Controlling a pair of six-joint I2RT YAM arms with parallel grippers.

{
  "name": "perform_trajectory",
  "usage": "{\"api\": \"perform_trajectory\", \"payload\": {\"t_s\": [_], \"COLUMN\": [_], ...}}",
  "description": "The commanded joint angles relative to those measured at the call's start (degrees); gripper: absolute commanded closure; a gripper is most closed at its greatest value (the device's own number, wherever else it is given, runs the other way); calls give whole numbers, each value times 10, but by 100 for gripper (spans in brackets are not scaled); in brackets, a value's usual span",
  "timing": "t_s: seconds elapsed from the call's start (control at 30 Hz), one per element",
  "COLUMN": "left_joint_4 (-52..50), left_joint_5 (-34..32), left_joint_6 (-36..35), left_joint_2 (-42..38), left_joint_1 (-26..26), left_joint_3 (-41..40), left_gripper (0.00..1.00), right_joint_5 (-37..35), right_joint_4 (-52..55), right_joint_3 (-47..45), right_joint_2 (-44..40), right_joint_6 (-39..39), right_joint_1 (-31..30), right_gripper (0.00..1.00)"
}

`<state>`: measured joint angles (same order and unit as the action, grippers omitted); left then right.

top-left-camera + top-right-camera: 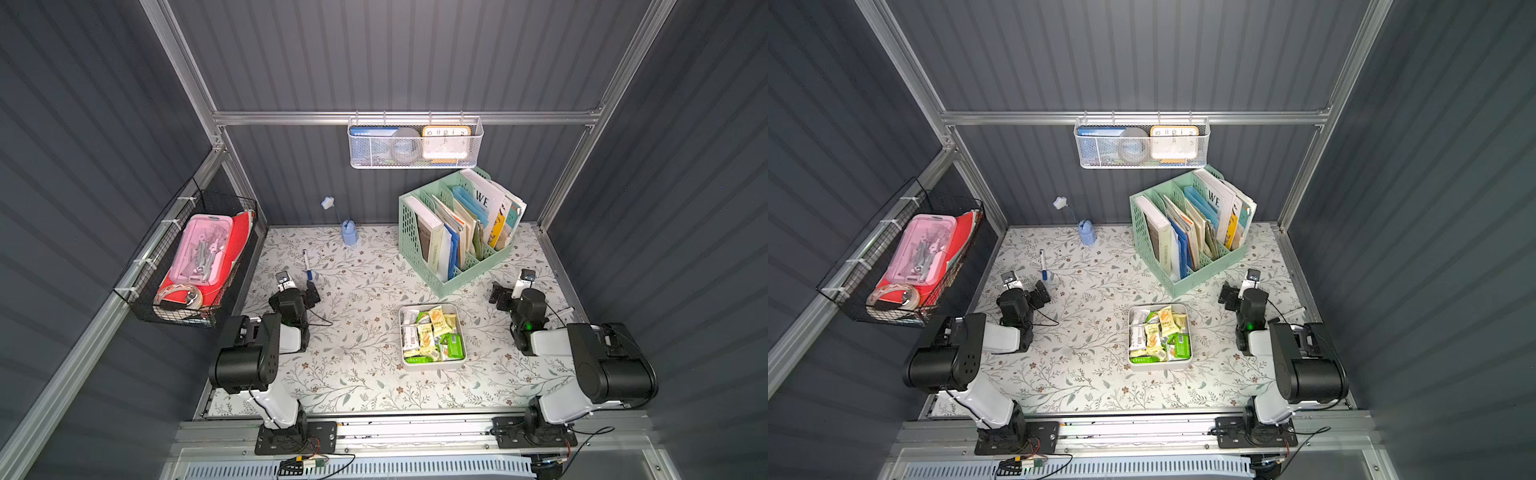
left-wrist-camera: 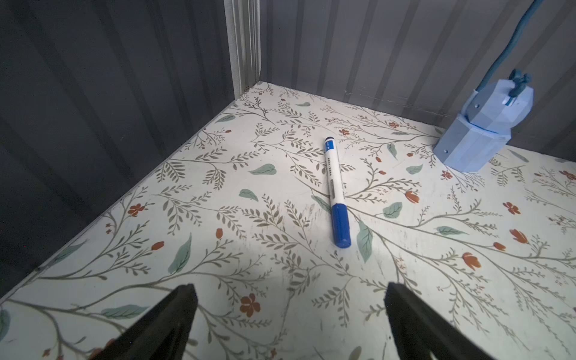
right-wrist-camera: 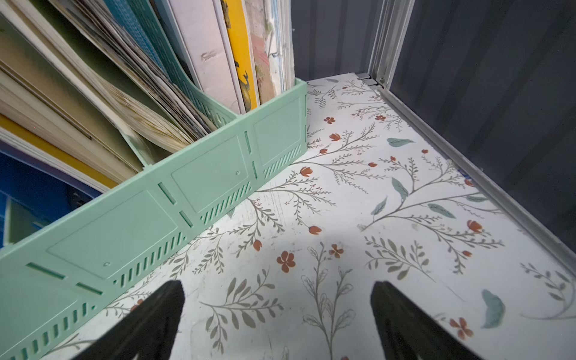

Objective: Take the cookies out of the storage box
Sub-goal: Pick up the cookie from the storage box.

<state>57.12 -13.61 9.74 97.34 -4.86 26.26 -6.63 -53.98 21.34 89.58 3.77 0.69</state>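
The left gripper point(image 2: 290, 290) is standing w/ its jaws spread wide and nothing btwn them, only floral tabletop point(image 2: 249, 237) showing in the gap. The right gripper point(image 3: 277, 285) is doing the same: spread and empty. Just ahead of the left one a blue-capped marker pen point(image 2: 335, 190) is lying flat (not a task item), w/ a pale blue stand point(image 2: 477, 131) sitting near the back wall. The right one is facing the foot of the mint-green file organizer point(image 3: 187, 187), close beside it but not touching.

Further out, in both top views, the storage box point(image 1: 432, 366) is sitting on the table btwn the 2 arms, nearer the right arm and well apart from both grippers. The cookies point(image 1: 434, 332) are all lying inside it, heaped loosely and overlapping, in green, pale yellow and white-silver wrappers. None is out yet, so the task is looking unstarted.

Handling, as a judgement: the packets are prob. very light, w/ slick, crinkly film giving under pressure and brittle contents, so a hard squeeze is risking crumbs. The best hold is prob. across the short width of 1 top-lying packet, or on a crimped end seam sticking up, coming from above. The box is looking light too and may be sliding if a jaw is dragging on its wall.
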Motion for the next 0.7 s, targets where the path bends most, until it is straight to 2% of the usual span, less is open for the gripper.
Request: {"api": "perform_trajectory", "payload": {"t_s": [0.0,0.37,0.43,0.53,0.63,0.67], "left_joint_4": [-11,-11,-5,-56,-174,-218], "left_joint_5": [20,29,21,15,3,-10], "left_joint_6": [-16,-17,-17,-14,-9,21], "left_joint_2": [2,2,0,-36,-95,-115], "left_joint_1": [1,1,1,1,2,1], "left_joint_3": [11,12,8,23,62,79], "left_gripper": [0,0,0,0,0,0], "right_joint_5": [4,4,-26,-74,-54,-56], "right_joint_4": [-9,-9,-22,-23,90,151], "right_joint_3": [2,2,-10,-38,-35,-25], "right_joint_2": [2,1,-10,-69,-172,-215], "right_joint_6": [-6,-7,-8,-3,-20,-8], "right_joint_1": [-1,-1,-7,-14,-15,-15], "right_gripper": [1,1,1,1,1,1]}}
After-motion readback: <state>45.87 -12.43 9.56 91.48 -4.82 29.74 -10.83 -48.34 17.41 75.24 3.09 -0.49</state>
